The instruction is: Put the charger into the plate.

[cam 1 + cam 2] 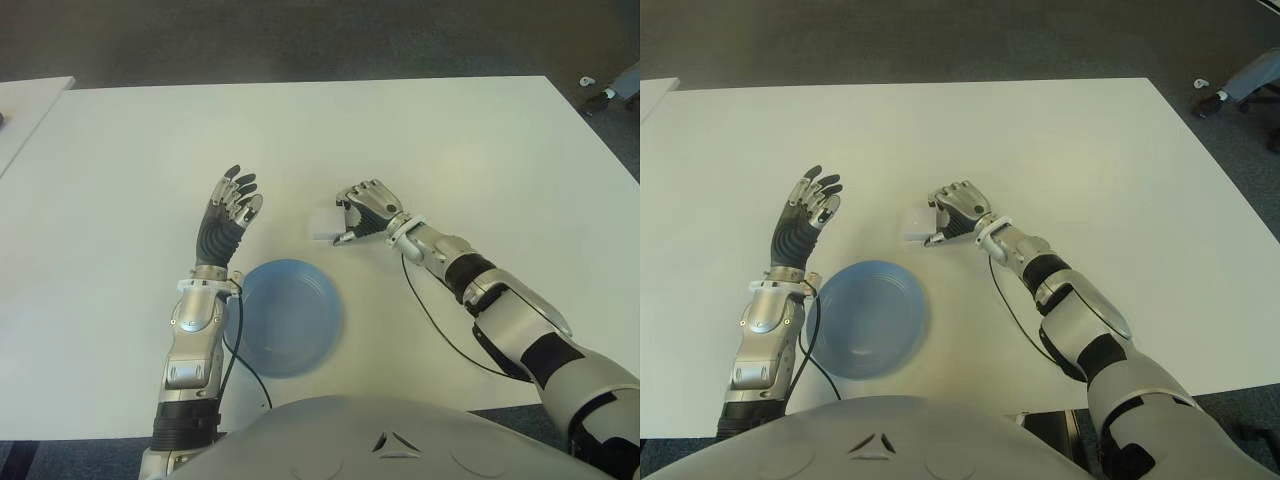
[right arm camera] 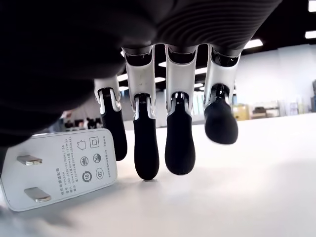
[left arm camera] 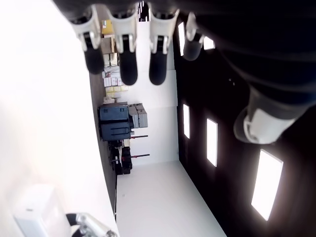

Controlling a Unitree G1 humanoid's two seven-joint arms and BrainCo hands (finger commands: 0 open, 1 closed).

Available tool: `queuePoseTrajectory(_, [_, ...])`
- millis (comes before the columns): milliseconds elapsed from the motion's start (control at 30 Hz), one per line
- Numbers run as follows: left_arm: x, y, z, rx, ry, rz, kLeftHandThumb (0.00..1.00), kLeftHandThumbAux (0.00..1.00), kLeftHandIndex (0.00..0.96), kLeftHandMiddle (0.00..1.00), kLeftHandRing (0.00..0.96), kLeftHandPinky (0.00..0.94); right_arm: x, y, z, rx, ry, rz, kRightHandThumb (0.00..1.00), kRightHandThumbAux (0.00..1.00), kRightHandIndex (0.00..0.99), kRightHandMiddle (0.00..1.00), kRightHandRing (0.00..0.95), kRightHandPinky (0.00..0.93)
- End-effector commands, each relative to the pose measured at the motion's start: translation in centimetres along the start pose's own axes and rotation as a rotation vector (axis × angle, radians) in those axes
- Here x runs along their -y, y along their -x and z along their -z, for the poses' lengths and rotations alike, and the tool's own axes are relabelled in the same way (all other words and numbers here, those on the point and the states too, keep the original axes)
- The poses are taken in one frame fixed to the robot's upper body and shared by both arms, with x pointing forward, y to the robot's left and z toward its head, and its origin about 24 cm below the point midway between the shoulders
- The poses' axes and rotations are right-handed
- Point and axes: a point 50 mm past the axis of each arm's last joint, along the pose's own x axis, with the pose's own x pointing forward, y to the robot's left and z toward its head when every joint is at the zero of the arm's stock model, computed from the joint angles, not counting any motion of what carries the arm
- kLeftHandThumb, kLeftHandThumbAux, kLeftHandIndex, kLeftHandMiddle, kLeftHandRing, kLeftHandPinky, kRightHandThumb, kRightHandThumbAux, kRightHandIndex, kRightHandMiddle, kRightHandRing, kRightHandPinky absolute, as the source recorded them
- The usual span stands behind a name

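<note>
We have our right hand [image 1: 362, 215] at the centre of the eye view, fingers curled down over the white charger [image 1: 322, 224], which sits on the white table [image 1: 420, 130] just beside the fingertips; in the right wrist view the charger [image 2: 59, 168] shows its two metal prongs and printed label face, with one finger [image 2: 114, 131] touching its edge and the others hanging beside it with their tips at the table surface. We judge the hand is closing on the charger but does not hold it yet, so the grasp, the lift and the carry all remain. The blue plate [image 1: 290, 318] lies lower in the frame, below and a little left of the charger, near it but apart, with nothing in it. Our left hand [image 1: 228, 215] shows raised with fingers spread and holding nothing, above the plate's upper left rim. Nothing lies between charger and plate; only the left forearm beside the plate's left edge might crowd the drop.
</note>
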Motion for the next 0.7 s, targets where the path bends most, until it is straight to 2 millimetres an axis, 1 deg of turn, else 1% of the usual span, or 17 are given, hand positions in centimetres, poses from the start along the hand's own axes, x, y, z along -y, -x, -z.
queuePoseTrajectory(33, [-0.1, 0.14, 0.59, -0.032, 0.005, 0.002, 0.0, 0.525, 0.019, 0.184, 0.181, 0.162, -0.72, 0.79, 0.5, -0.034, -0.018, -0.041, 0.852, 0.676, 0.402, 0.543, 0.845, 0.849])
queuePoseTrajectory(700, [0.06, -0.01, 0.53, -0.03, 0.006, 0.001, 0.0, 0.531, 0.017, 0.174, 0.169, 0.149, -0.2, 0.88, 0.76, -0.027, -0.046, -0.019, 0.85, 0.677, 0.403, 0.547, 0.844, 0.847])
